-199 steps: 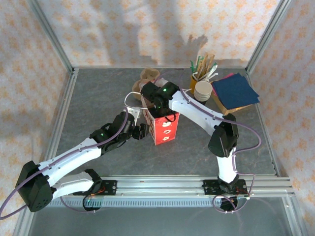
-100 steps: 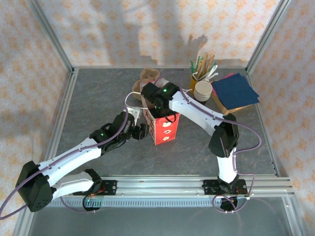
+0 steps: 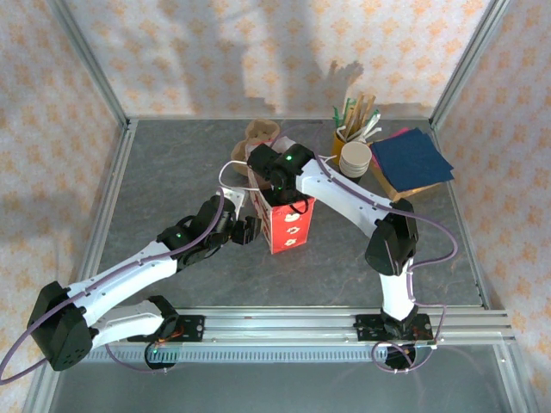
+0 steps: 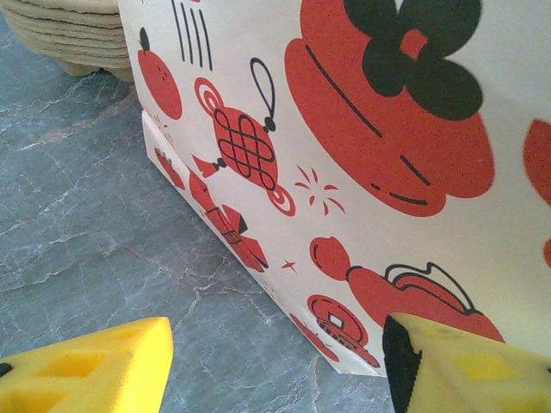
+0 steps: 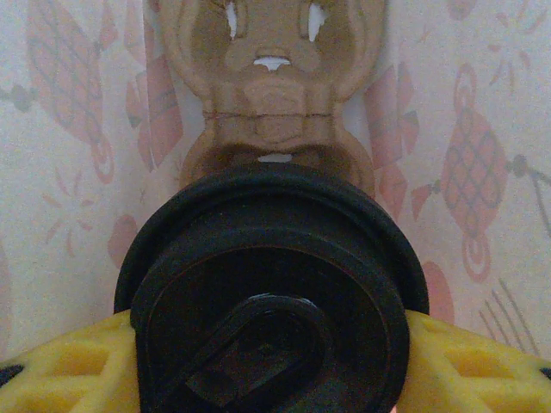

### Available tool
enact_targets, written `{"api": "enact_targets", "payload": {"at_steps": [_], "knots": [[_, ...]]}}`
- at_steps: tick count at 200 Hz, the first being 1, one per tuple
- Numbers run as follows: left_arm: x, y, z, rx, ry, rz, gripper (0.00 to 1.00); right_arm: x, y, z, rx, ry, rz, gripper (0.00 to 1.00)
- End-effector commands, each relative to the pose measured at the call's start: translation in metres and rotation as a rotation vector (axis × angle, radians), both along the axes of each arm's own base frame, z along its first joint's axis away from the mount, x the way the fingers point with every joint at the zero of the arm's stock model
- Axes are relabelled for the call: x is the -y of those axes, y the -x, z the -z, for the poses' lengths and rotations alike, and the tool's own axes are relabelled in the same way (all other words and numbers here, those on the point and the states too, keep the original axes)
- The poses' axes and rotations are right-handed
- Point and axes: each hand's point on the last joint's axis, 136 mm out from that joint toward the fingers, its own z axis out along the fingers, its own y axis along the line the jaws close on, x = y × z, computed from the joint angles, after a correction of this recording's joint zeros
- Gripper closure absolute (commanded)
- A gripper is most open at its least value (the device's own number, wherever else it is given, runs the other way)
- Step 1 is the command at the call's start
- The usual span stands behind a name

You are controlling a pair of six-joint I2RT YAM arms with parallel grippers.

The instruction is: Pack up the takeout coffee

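The takeout coffee shows from above as a round black lid (image 5: 271, 292), with my right gripper (image 5: 271, 366) shut on the cup, a yellow finger (image 5: 77, 366) on each side. It hangs inside the white paper bag with red prints (image 3: 288, 225), above a brown pulp cup carrier (image 5: 271, 95) at the bag's bottom. The cup body is hidden under the lid. From above, the right gripper (image 3: 277, 179) reaches into the bag's open top. My left gripper (image 4: 275, 370) stands open beside the bag, its right finger (image 4: 465, 370) against the bag wall.
A stack of pulp carriers (image 3: 261, 131) lies behind the bag. At the back right stand nested white cups (image 3: 355, 157), a yellow holder of stirrers (image 3: 353, 120) and blue napkins (image 3: 411, 159). Frame posts and walls bound the grey table (image 3: 164, 172).
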Motion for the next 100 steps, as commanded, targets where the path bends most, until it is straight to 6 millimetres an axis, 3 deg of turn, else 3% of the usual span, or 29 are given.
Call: {"api": "enact_targets", "payload": {"at_steps": [1, 100], "knots": [[-0.004, -0.002, -0.001, 0.013, -0.031, -0.016, 0.32, 0.007, -0.003, 0.001, 0.006, 0.028, -0.005, 0.61], [-0.003, -0.003, 0.000, 0.012, -0.030, -0.011, 0.32, 0.004, -0.001, 0.014, -0.028, 0.030, -0.019, 0.61]]}}
